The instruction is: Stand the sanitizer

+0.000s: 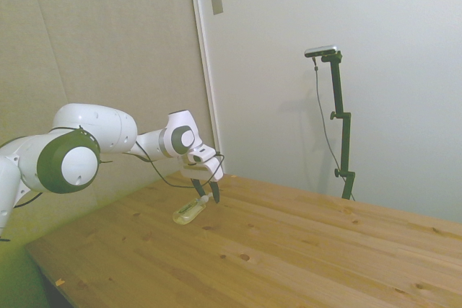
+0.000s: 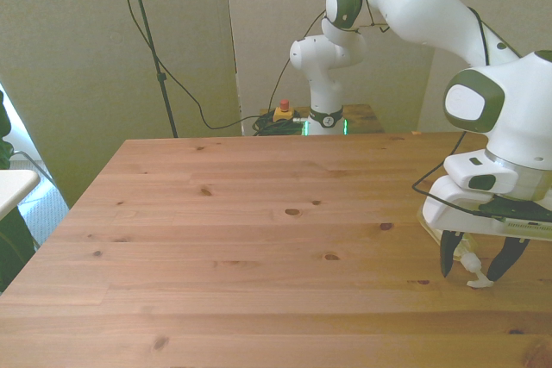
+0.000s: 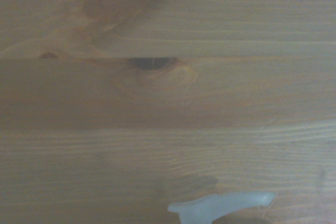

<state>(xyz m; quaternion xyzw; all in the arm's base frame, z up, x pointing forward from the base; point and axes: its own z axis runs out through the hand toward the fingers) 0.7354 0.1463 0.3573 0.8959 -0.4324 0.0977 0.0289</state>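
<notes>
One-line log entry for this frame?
stage: reaching to grasp | sanitizer: lying on table | gripper: open, fingers straddling cap end | not yet stood up

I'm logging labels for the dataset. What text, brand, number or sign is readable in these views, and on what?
None is readable.
Small clear plastic sanitizer bottle lying on the wooden table: no label legible.
White robot arm: no legible markings.
</notes>
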